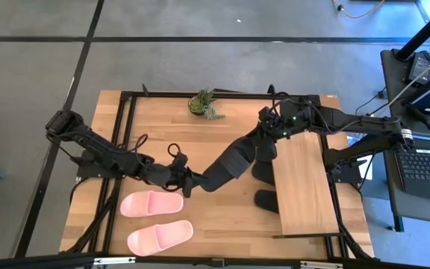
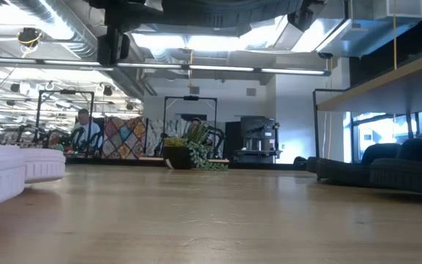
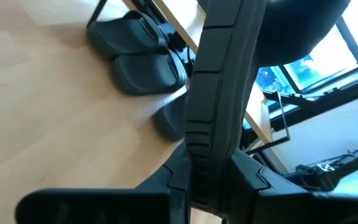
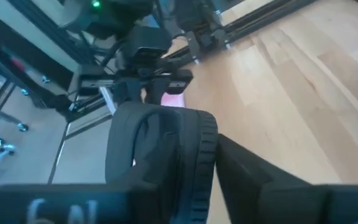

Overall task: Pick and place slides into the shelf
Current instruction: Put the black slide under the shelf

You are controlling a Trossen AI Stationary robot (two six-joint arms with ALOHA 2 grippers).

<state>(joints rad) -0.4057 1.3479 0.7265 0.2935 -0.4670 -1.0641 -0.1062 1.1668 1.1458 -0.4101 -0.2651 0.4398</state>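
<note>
A black slide (image 1: 234,161) hangs in the air over the table's middle, slanting between my two grippers. My left gripper (image 1: 190,184) is shut on its near-left end and my right gripper (image 1: 266,127) on its far-right end. Two pink slides (image 1: 151,203) (image 1: 160,236) lie sole-down on the table near the front left. More black slides (image 1: 266,200) lie on the table under the shelf (image 1: 304,183), whose wooden top board stands on a thin dark frame at the right. My left gripper pinches the slide's near-left end (image 3: 194,168) between its two fingers (image 3: 92,204), coming level from the table's left. The slide runs on from the fingers, lifted clear of the table. My right gripper has the slide's strap end (image 4: 160,149) between its fingers (image 4: 272,180), coming from the table's right and slanting slightly down. The slide runs away from it toward my left gripper, clear of the table.
A small potted plant (image 1: 204,104) stands at the table's far edge. Bare tabletop lies between the pink slides and the shelf. A laptop (image 1: 428,168) sits on a stand beyond the table's right edge. A person (image 2: 85,128) shows far off in the room.
</note>
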